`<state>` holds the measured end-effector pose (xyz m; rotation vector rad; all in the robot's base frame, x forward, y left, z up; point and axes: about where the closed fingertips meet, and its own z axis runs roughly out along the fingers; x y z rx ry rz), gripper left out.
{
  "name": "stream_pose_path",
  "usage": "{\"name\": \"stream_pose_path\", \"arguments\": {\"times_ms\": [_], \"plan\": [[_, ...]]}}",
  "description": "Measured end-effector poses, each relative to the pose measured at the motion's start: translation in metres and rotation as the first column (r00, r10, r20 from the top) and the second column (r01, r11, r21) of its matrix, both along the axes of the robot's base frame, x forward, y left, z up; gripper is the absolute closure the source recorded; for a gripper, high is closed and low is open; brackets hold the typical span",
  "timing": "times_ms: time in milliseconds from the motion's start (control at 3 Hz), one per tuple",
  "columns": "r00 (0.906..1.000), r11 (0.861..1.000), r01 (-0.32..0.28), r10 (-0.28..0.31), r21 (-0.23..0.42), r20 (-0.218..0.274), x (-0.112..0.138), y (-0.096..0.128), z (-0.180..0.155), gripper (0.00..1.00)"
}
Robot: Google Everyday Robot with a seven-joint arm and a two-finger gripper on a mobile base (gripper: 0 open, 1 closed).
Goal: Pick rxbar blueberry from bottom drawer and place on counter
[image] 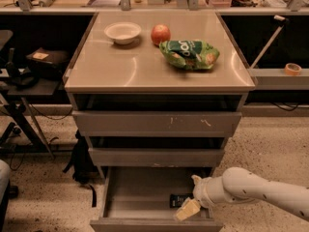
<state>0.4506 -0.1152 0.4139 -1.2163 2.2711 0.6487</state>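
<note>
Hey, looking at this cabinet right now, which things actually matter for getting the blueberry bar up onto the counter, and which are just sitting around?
Part of the job: rxbar blueberry; open bottom drawer holding it; counter; gripper, low at the drawer's front right, next to the bar.

Just lying about: white bowl, apple, green chip bag, all on the counter.

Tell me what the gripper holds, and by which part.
Cannot be told: the gripper sits in the bottom drawer right at the rxbar blueberry, which lies flat on the drawer floor.
</note>
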Motion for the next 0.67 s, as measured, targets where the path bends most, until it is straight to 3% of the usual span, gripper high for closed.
{"name": "stream_pose_path", "arguments": {"times_ms": [333,667], "plan": [[0.9992,0.999,0.035,-0.035,-0.02,0.018,0.013,-0.005,-0.006,0.0],[0.9914,0.992,0.121,-0.119,-0.025,0.053,0.049,-0.028,-0.019,0.0]]}}
